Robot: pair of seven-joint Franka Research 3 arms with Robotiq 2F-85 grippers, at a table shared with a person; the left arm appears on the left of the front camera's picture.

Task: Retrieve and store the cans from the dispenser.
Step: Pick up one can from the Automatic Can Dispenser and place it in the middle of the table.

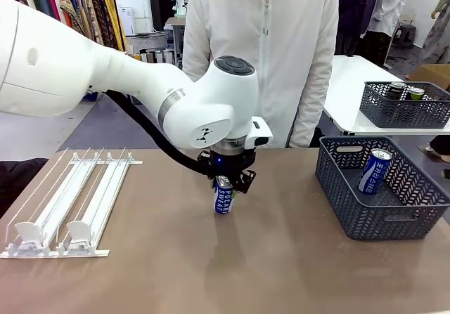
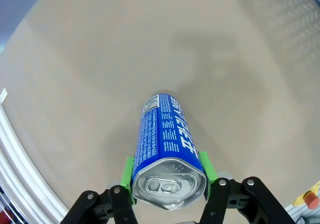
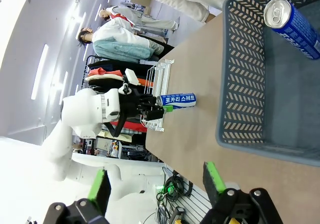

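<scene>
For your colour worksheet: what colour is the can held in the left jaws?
Blue with white lettering and a silver top, clearest in the left wrist view.

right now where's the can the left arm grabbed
Front view: the blue can hangs mid-table in the left gripper, between the white rack and the basket.

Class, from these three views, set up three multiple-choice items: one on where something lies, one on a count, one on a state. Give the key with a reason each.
1. Where is the can that is not being held?
A. in the dark grey mesh basket on the table
B. on the dispenser
C. in the person's hand

2. How many cans remain in the lanes of the dispenser?
A. two
B. none
C. four

3. How does the left gripper stand?
A. open above the can
B. shut on nothing
C. shut on the blue can

Key: 1 A, the second blue can leans inside the basket. 2 B, the dispenser shows bare rails. 3 C, the left gripper clamps the blue can at its top, both pads against it.
</scene>
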